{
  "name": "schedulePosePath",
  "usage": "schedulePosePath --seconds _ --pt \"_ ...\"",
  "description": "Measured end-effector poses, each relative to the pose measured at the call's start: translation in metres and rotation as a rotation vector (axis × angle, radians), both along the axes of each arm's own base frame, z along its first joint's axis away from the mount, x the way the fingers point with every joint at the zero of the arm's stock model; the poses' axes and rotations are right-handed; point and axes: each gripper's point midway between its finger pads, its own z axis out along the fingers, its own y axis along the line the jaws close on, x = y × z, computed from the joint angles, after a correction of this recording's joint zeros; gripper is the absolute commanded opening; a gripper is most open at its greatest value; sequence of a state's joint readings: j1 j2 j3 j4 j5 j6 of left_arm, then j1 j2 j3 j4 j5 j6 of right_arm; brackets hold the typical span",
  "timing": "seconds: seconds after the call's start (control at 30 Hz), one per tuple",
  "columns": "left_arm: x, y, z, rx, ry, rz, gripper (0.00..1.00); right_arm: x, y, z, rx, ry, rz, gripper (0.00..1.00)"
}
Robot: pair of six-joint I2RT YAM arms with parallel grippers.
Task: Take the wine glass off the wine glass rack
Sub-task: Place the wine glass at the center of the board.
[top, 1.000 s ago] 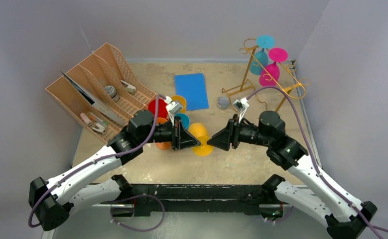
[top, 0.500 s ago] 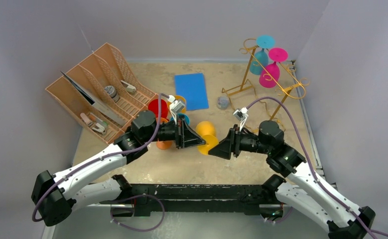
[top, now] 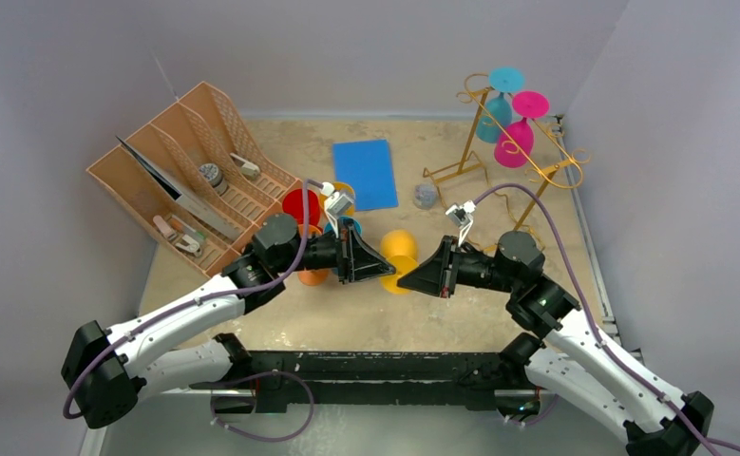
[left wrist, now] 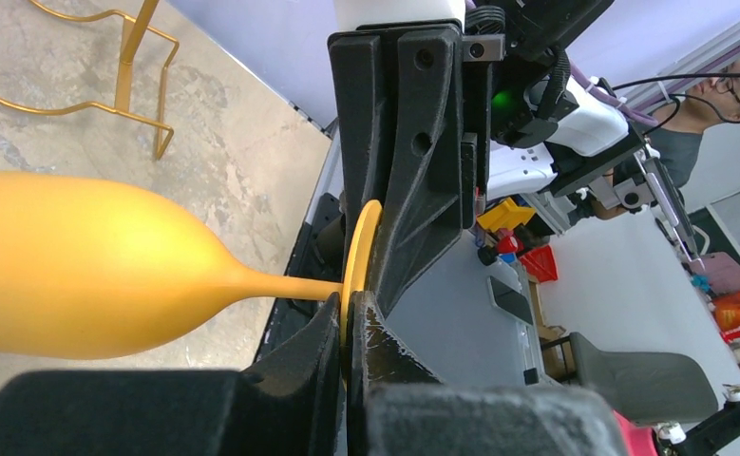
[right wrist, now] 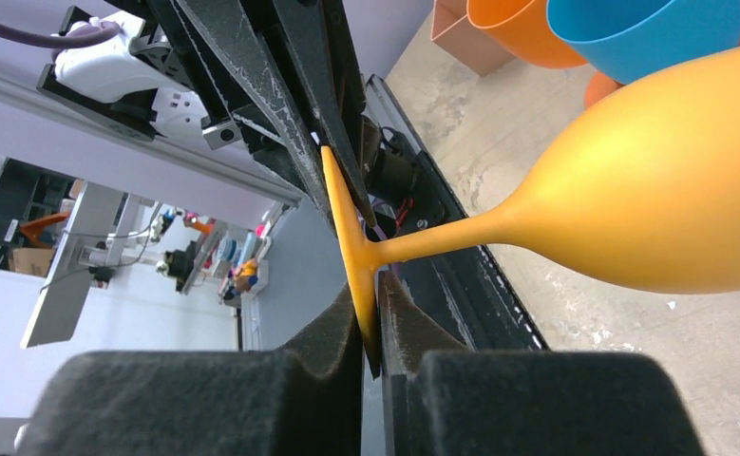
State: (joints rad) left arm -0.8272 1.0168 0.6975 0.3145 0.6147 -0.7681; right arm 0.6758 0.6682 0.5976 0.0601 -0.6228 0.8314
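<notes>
Left pincer (top: pixel 388 274) and right pincer (top: pixel 404 281) are both clamping tight on the flat round foot of the matte yellow wine glass (top: pixel 402 249). We are seeing it hanging upside down between them, well apart from the gold wire wine glass rack (top: pixel 467 144), to its near left. From above the yellow bowl and foot are showing. The wrist views are showing each pincer's fingers (right wrist: pixel 332 342) squeezing opposite edges of that foot. A teal glass (top: pixel 492 116) and a pink glass (top: pixel 516 141) are hanging on the rack.
</notes>
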Motion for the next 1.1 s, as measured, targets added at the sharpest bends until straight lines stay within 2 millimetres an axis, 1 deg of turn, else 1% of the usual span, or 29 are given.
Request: schedulePosePath --seconds 0.1,0.3,0.33,0.4,0.43,0.47,0.53,0.57,0.63,0.7,0.73,0.83,0.9,0.93,1.07,1.1 --pt "0.0009 0.0006 -0.001 0.001 0.001 0.008 0.0 0.0001 0.0002 -0.0004 0.002 -0.001 0.001 0.0" --pt "0.0022 0.001 -0.002 0.006 0.004 0.018 0.0 0.0017 0.0016 -0.0031 0.005 -0.003 0.001 0.01" --pt "0.0025 0.001 -0.0025 0.007 0.005 0.019 0.0 0.0018 0.0018 -0.0035 0.005 -0.002 0.001 0.11" --pt "0.0028 0.0011 -0.0033 0.01 0.007 0.022 0.0 0.0018 0.0023 -0.0037 0.005 0.001 0.004 0.37" --pt "0.0028 0.0012 -0.0032 0.01 0.007 0.022 0.0 0.0018 0.0024 -0.0037 0.006 0.006 0.003 0.43" --pt "0.0031 0.0013 -0.0032 0.01 0.007 0.024 0.0 0.0022 0.0029 -0.0052 0.003 0.015 0.003 0.45" --pt "0.0034 0.0014 -0.0032 0.011 0.007 0.026 0.0 0.0028 0.0036 -0.0074 -0.002 0.022 0.004 0.46" --pt "0.0036 0.0015 -0.0032 0.011 0.007 0.028 0.0 0.003 0.0039 -0.008 -0.003 0.026 0.004 0.44" --pt "0.0044 0.0019 -0.0023 0.009 0.005 0.035 0.0 0.0027 0.0043 -0.0087 -0.004 0.031 0.008 0.37" --pt "0.005 0.0028 0.0 0.003 0.0 0.043 0.0 0.0005 0.0047 -0.0081 -0.001 0.034 0.022 0.29" --pt "0.0054 0.0033 0.001 0.001 -0.002 0.047 0.0 0.0003 0.0052 -0.0076 0.001 0.034 0.025 0.23" --pt "0.0054 0.0051 0.0052 -0.009 -0.011 0.057 0.0 -0.001 0.0068 -0.0065 0.008 0.039 0.041 0.09" --pt "0.0061 0.0055 0.0049 -0.009 -0.01 0.063 0.0 -0.0018 0.0073 -0.0049 0.015 0.038 0.047 0.02" --pt "0.0066 0.0056 0.0048 -0.008 -0.01 0.066 0.0 -0.0022 0.0073 -0.004 0.019 0.037 0.049 0.0" --pt "0.0069 0.0057 0.0038 -0.005 -0.007 0.068 0.0 -0.0027 0.0069 -0.0039 0.031 0.022 0.048 0.0" --pt "0.0067 0.0056 0.0037 -0.005 -0.007 0.067 0.0 -0.0028 0.0066 -0.004 0.033 0.018 0.047 0.03"
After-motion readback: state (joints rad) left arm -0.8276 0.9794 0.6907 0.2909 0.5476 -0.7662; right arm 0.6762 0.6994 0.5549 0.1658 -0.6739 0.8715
